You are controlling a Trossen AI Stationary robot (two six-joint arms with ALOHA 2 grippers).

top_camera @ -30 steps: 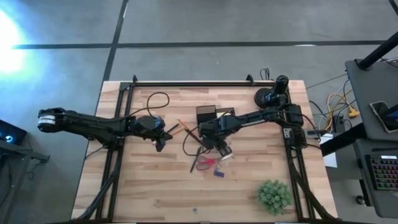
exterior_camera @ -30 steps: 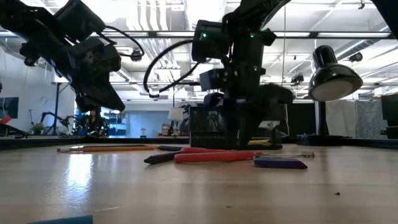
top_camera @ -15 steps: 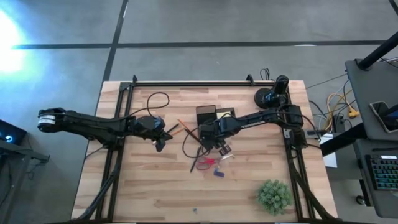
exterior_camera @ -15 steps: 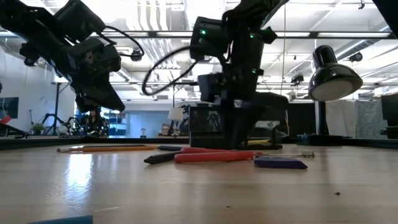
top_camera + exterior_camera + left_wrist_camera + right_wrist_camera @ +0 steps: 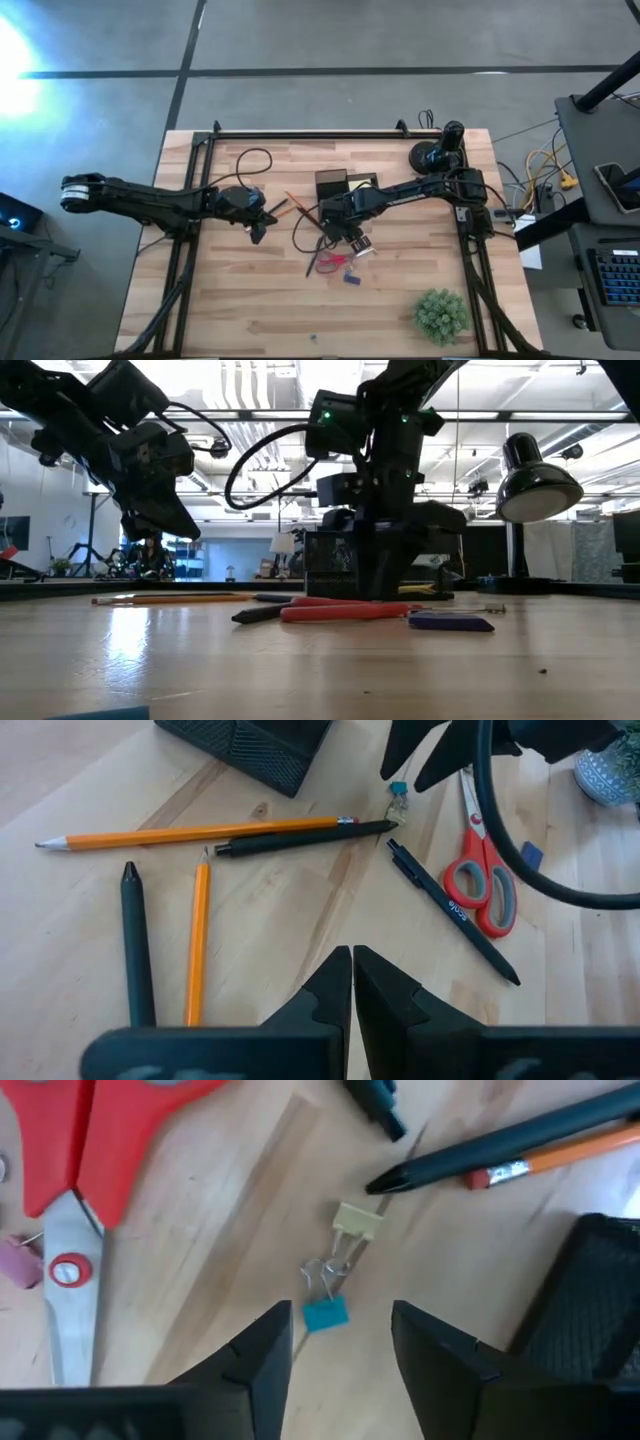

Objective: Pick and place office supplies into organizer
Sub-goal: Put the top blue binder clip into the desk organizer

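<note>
Starting at your left, the left gripper (image 5: 258,228) hangs above the light wooden table (image 5: 220,300) with its fingers (image 5: 335,982) pressed together and nothing between them. Under it you can see two orange pencils (image 5: 195,832) and black pens (image 5: 135,945) scattered on the planks. Toward the middle, the black mesh organizer (image 5: 334,184) sits near the table's far side, and the red-handled scissors (image 5: 331,262) lie just in front of it, with a small blue piece (image 5: 351,279) beside them. The right gripper (image 5: 352,238) is low over the table close to the organizer, its fingers (image 5: 262,1355) apart and empty; a tiny teal binder clip (image 5: 325,1313) and a pale yellow one (image 5: 357,1221) lie on the wood just ahead of them. Farther right you find a round black mount (image 5: 432,155) at the far corner and a green plant (image 5: 441,314) at the near one. Around the table is grey floor; across it, a black desk lamp (image 5: 537,482) stands before an open room with ceiling lights.
</note>
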